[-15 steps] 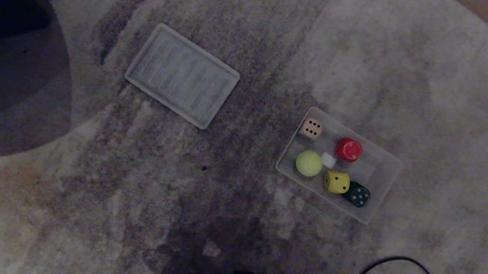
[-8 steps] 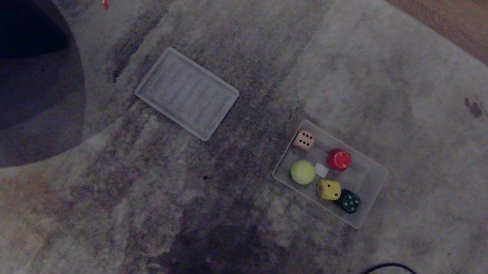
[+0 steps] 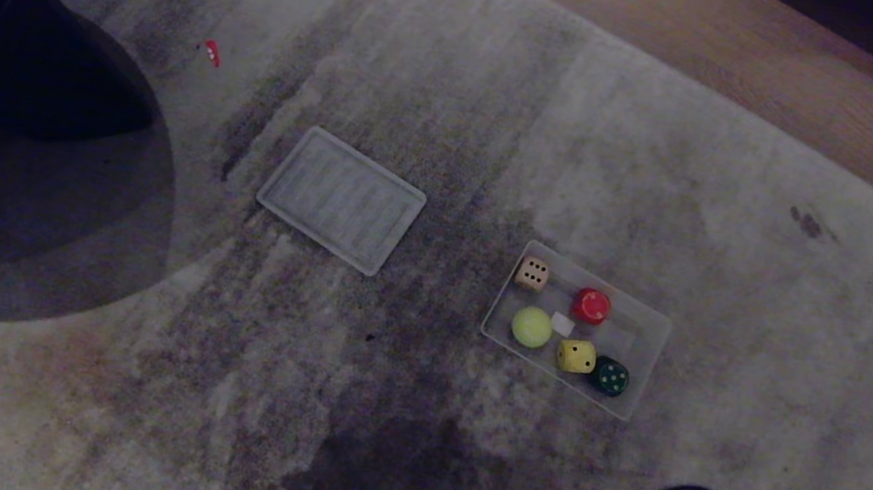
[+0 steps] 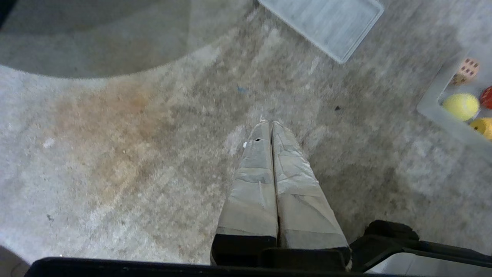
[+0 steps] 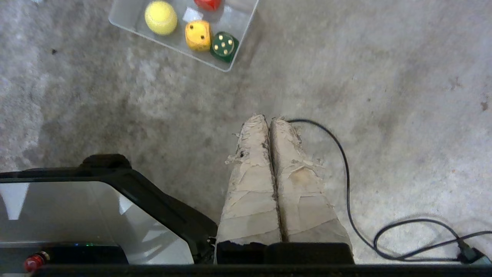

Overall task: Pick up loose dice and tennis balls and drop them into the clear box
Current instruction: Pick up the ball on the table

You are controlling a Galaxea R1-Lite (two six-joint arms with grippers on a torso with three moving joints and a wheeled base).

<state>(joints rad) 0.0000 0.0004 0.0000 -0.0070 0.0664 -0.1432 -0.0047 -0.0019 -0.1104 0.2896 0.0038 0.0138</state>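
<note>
Both hands, left hand (image 4: 268,124) and right hand (image 5: 268,118), closed, empty above stained grey carpet (image 3: 346,403); wood floor (image 3: 767,78) beyond.

No readable words or brands — only dots, five showing on the dark green die (image 5: 223,45)

Dim grainy head view, brighter wrist views

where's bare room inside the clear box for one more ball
In the clear box, the end right of the red die and above the dark green die is bare. The tennis ball end is crowded.
</note>
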